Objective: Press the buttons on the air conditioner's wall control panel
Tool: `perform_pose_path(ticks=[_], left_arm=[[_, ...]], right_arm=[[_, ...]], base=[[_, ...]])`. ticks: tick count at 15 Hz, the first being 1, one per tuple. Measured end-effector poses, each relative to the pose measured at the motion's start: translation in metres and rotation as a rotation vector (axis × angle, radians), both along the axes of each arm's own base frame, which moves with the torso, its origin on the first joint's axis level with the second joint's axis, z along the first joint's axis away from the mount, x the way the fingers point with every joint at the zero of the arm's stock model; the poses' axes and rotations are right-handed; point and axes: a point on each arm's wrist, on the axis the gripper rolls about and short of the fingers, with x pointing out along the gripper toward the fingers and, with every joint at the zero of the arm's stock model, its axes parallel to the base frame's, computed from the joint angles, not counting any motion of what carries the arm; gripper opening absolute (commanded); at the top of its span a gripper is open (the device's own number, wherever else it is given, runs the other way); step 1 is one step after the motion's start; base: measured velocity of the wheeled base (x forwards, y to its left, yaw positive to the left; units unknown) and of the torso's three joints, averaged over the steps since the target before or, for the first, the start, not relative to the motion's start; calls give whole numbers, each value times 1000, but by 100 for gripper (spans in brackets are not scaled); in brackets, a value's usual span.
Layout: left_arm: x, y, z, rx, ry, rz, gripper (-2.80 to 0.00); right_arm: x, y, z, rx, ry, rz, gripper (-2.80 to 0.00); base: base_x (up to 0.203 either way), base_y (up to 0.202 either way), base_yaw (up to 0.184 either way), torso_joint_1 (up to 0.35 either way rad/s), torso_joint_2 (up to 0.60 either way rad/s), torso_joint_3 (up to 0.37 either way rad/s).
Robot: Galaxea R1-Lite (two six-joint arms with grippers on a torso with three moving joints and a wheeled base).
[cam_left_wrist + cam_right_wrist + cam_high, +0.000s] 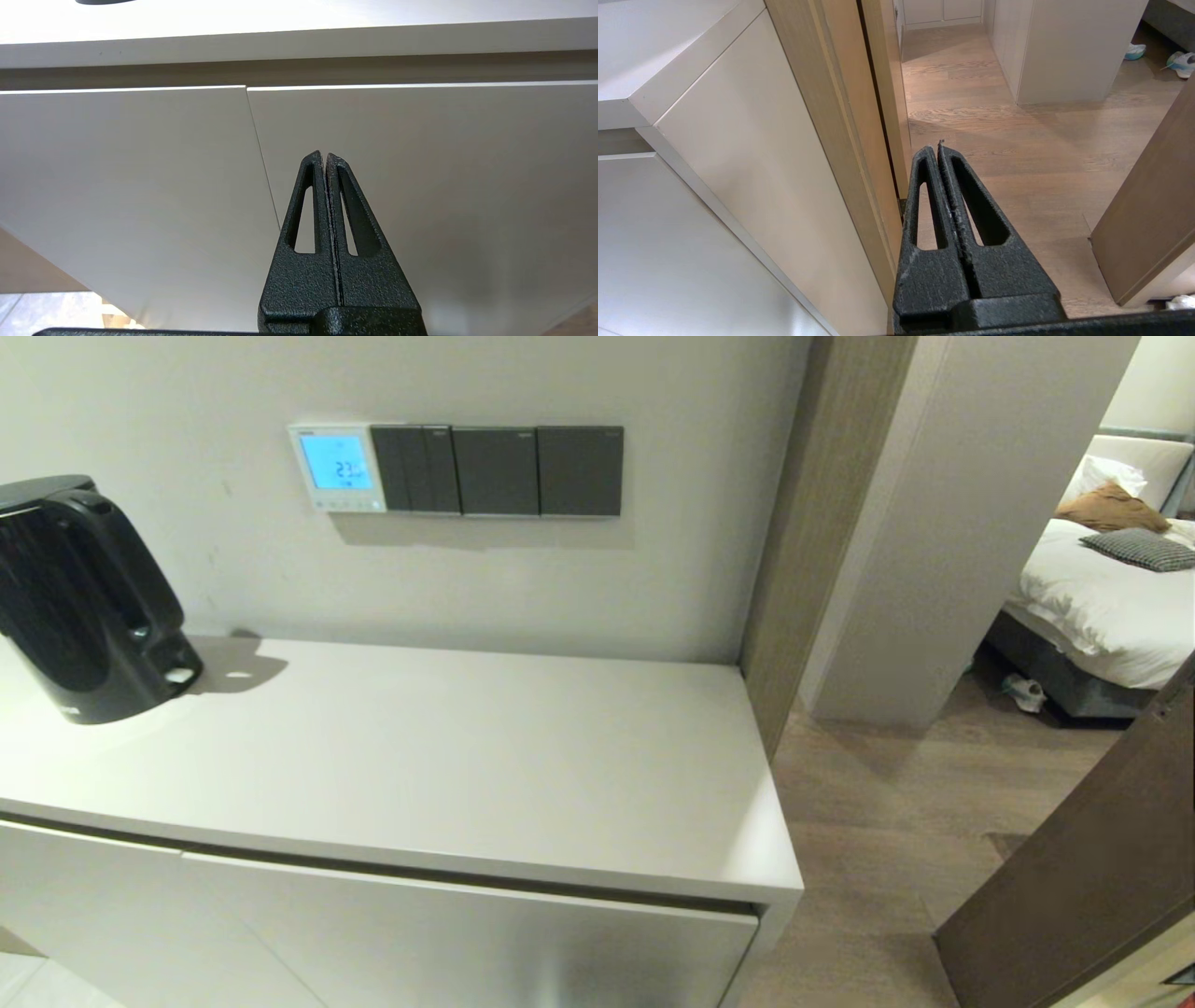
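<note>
**Inspector:** Status of the task, please

**Operator:** As I judge it, nothing is under way yet. The wall control panel (337,468) sits on the wall above the cabinet top (448,756), at the left end of a row of dark switch plates (509,470). Its screen is lit blue and I read 23 on it. The buttons (342,505) run along its lower edge, too small for me to tell apart. No arm shows in my head view, so nothing is near the panel

**Inspector:** And the pincers?

**Operator:** I find the left gripper (324,155) low down, pointing at the cabinet doors (420,177) below the top. Its fingers are pressed together, holding nothing, touching nothing. The right gripper (938,147) hangs beside the cabinet's end, over the wooden floor (1017,154) by the doorway, likewise closed and empty

**Inspector:** Anything else on the top?

**Operator:** A black kettle (79,597) at the far left, well apart from the panel. All the pressing is still to be done
</note>
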Motion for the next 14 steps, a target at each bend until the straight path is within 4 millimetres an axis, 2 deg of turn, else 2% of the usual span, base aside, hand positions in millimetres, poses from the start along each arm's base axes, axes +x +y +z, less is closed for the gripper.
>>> perform_pose_path(ticks=[14], left_arm=[[0, 0, 0, -18, 0, -1, -280]], right_arm=[[0, 0, 0, 0, 0, 0, -280]], base=[[0, 0, 0, 0, 0, 0]])
